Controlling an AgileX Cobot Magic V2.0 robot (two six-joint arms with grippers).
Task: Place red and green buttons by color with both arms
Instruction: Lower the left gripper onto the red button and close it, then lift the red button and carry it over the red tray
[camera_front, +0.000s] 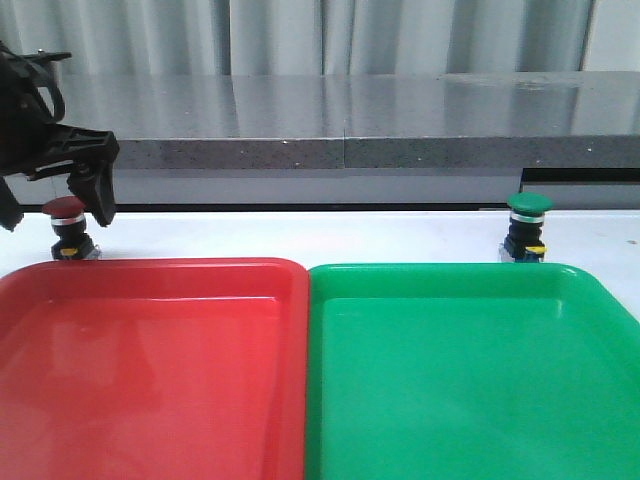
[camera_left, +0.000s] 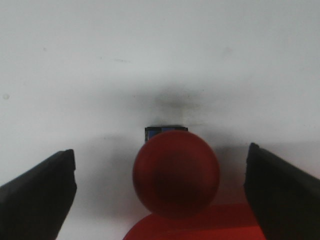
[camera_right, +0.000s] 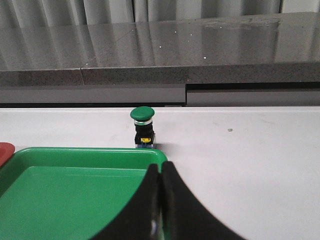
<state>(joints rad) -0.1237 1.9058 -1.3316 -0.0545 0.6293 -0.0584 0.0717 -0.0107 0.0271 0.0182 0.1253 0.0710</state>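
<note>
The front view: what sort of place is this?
Probably a robot test bench, not a home: a plain white table holds only a red plastic tray, a green plastic tray and two push-button switches, with a grey stone-look ledge behind.

Three views: one forward, two wrist-mounted

Front looks low across both trays; left wrist hangs close over the red button (camera_left: 176, 173); right wrist shares the green button (camera_right: 142, 114).
</note>
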